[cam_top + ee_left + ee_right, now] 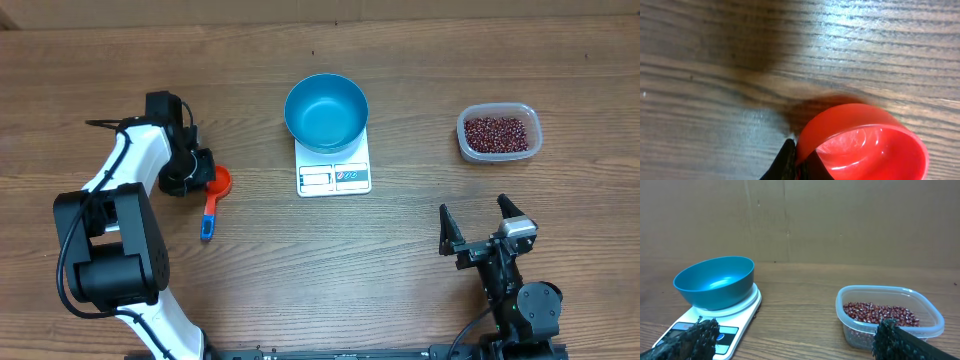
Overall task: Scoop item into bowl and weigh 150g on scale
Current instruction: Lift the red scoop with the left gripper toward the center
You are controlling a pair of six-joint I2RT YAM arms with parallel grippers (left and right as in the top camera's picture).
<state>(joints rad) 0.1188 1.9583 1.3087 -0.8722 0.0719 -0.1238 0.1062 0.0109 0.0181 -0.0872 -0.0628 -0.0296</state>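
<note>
- At the left of the overhead frame, the left pincer (pixel 198 176) is closed on the wall of the red cup of a measuring scoop (pixel 219 183). The scoop's blue handle trails toward the lower edge, flat on the table (pixel 400 290).
- The left wrist view shows one black fingertip (pixel 786 161) against the outside of the cup wall, low in the frame. The cup looks empty.
- Risk: the grip is on a thin, curved rim and not on the handle. I judge that the scoop may swivel or slip out when lifted, and digging into the beans could twist it free.
- In the upper centre, the blue bowl (pixel 326 110) sits on the white scale (pixel 334 178), covering its far part. The bowl holds nothing yet.
- Risk: the loaded scoop must pass close to the bowl. A knock could shift the bowl on the scale and falsify the weight, and beans dropped on the scale's platform would count too.
- Writing: the scale's display window and blue-marked buttons lie along its near edge, but no digits, brand or label can be read in any view.
- At the upper right, the maroon beans (pixel 497 132) lie in a clear plastic tub (pixel 466 150), well apart from the scoop and beyond the bowl.
- Risk: that long carry invites spills, and heaped scoops may overshoot the target weight.
- At the lower right, the right pincer (pixel 478 224) stands wide apart and holds nothing.
</note>
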